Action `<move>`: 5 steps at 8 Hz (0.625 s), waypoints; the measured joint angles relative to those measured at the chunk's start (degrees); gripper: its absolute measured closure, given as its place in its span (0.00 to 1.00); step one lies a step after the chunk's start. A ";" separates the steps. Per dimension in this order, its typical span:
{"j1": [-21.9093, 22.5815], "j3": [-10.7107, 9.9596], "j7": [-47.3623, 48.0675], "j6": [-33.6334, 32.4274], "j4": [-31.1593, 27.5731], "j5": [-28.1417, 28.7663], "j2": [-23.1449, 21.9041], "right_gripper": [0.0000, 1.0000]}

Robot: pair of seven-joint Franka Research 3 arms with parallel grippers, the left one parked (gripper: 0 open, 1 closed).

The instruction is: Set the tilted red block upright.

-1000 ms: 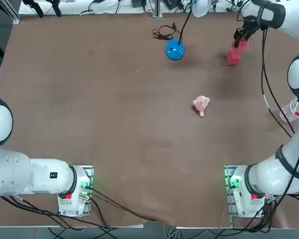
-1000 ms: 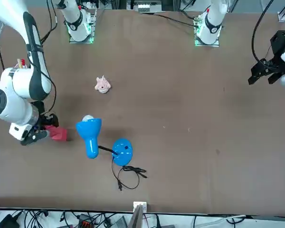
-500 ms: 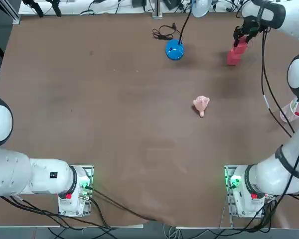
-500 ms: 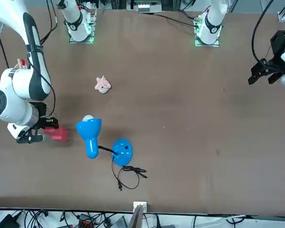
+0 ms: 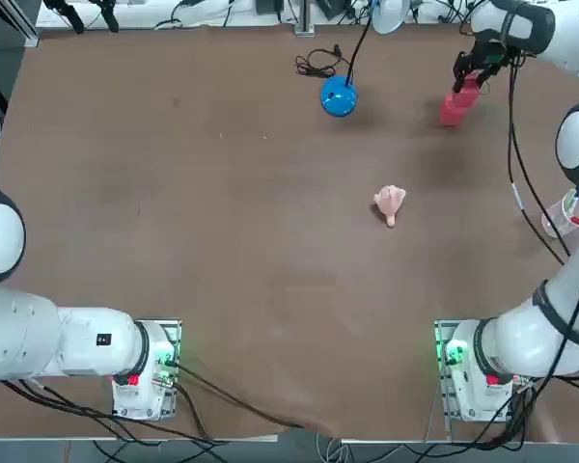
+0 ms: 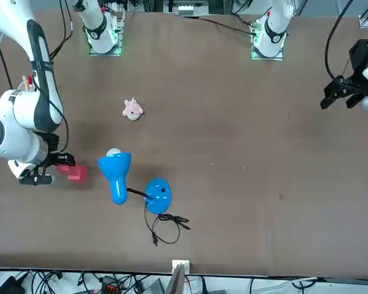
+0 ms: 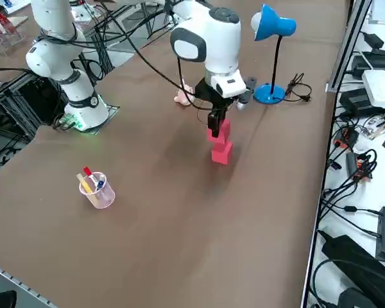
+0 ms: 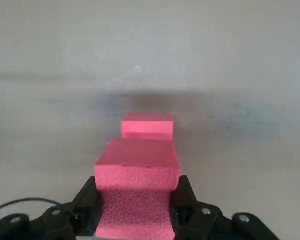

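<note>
The red block [image 5: 454, 104] is at the far right of the table, and my right gripper [image 5: 470, 73] is shut on its upper end. In the right side view the block [image 7: 221, 151] reaches down from the gripper [image 7: 215, 123] to the brown table and looks close to upright, its lower end on or just above the surface. The wrist view shows the block's [image 8: 138, 197] rough pink-red face clamped between both black fingers [image 8: 87, 202]. From the front, the block [image 6: 76, 174] pokes out beside the gripper [image 6: 60, 162].
A blue desk lamp stands left of the block, with its base [image 5: 338, 96], its head [image 7: 273, 23] and a black cable [image 5: 316, 64]. A pale pink lumpy object [image 5: 390, 204] lies mid-table. A clear cup of pens [image 5: 566, 214] is near the right edge.
The right wrist has shifted slightly towards the table's far right edge, with the block still in its grip. The block has barely moved on the table.
</note>
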 joint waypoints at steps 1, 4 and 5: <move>-0.04 0.00 -0.23 0.00 0.37 0.05 0.24 0.31; -0.12 -0.01 -2.87 0.00 1.95 0.06 2.18 0.31; -0.20 -0.02 -3.02 0.01 2.21 0.07 2.83 0.31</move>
